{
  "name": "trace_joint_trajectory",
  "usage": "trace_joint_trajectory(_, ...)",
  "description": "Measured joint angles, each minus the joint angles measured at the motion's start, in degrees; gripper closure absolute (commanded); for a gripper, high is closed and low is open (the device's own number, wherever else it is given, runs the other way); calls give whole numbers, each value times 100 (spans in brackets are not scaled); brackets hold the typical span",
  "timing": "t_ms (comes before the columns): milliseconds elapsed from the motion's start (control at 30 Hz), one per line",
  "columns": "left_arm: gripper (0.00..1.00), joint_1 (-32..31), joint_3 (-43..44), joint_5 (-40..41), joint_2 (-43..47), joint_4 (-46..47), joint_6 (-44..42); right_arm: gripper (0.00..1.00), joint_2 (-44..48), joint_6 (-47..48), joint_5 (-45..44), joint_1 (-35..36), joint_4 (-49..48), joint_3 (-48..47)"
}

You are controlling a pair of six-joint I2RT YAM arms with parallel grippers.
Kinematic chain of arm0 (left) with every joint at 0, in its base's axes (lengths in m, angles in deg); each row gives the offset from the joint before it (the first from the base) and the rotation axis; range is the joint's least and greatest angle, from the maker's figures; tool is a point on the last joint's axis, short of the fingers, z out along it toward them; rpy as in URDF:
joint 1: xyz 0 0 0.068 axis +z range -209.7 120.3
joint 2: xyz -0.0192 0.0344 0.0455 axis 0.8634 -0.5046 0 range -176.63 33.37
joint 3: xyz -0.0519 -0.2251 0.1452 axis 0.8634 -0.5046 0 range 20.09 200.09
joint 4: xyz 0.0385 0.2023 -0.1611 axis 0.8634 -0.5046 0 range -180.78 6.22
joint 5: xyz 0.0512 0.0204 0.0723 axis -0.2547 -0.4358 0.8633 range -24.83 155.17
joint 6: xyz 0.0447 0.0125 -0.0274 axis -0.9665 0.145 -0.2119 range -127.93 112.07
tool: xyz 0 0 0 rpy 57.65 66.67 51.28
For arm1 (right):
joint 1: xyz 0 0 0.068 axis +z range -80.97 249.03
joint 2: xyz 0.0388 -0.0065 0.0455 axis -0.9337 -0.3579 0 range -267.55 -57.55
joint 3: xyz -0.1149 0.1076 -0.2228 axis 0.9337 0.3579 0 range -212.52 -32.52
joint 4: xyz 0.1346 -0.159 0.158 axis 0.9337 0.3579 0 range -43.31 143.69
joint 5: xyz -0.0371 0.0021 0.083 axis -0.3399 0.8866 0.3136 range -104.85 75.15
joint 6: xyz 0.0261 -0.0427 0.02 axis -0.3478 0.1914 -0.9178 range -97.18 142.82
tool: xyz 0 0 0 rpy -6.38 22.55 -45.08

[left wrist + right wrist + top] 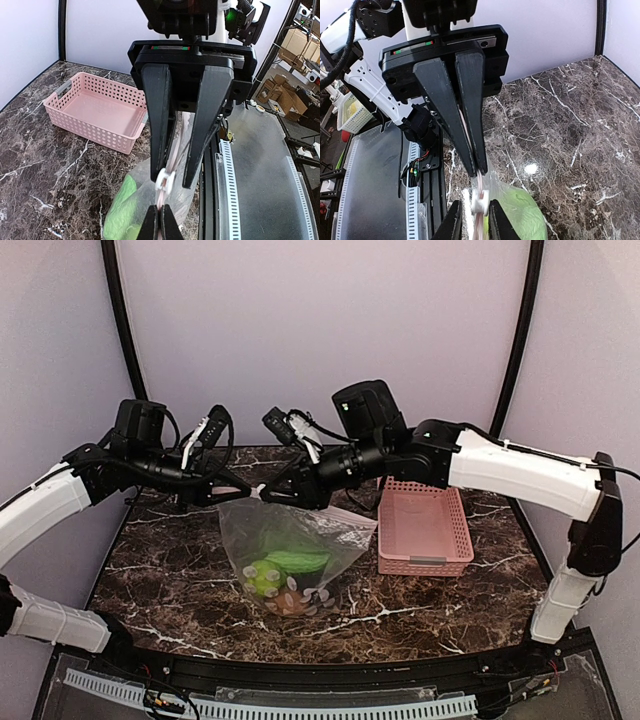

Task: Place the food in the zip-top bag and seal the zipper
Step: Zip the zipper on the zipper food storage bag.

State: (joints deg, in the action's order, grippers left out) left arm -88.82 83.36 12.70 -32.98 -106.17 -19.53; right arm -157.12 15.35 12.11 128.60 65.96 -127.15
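Clear white-dotted plastic zip-top bag hangs mouth-up over the dark marble table, with the small toy food bunched at its bottom. Its thin pink zipper strip runs left-right between the grippers. Left gripper is pinched tight on it. Right gripper straddles the small white slider tab, can't tell if it's clamping.

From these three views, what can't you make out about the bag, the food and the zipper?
The food: top view, too small and veiled by the dotted zip-top bag; only green and brownish lumps, count unclear.
The zipper: both wrist views show only a short stretch, so how far it is closed is unknown.
The right fingers: right wrist view, cut by the bottom edge; they straddle the white slider, contact unclear.
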Motion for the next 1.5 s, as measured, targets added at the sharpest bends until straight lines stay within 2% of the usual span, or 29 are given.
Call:
trace_joint_trajectory(233, 99, 0, 0, 72, 17, 0, -2, 83, 293, -37, -94, 0, -4, 254)
trace_joint_trajectory(433, 99, 0, 0, 83, 33, 0, -2, 58, 356, -57, -125, 0, -2, 304)
trace_joint_trajectory(667, 99, 2, -2, 42, 37, 0, 0, 55, 184, -125, -109, 0, -4, 76)
trace_joint_trajectory(800, 99, 2, -2, 39, 37, 2, 0, 62, 20, -127, -101, 0, -2, -70)
trace_joint_trajectory(1000, 99, 2, -13, 37, 37, 2, 0, 82, -144, -160, -55, 0, 2, -157)
trace_joint_trajectory(1133, 99, 2, -15, 33, 39, 2, 0, 90, -173, -151, -13, 0, -2, -208)
trace_joint_trajectory(1333, 99, 2, -37, 33, 50, 2, 0, 97, -173, -164, 0, 0, -4, -214)
trace_joint_trajectory(1500, 99, 2, -42, 37, 59, 2, -2, 97, -157, -162, -4, 0, -26, -186)
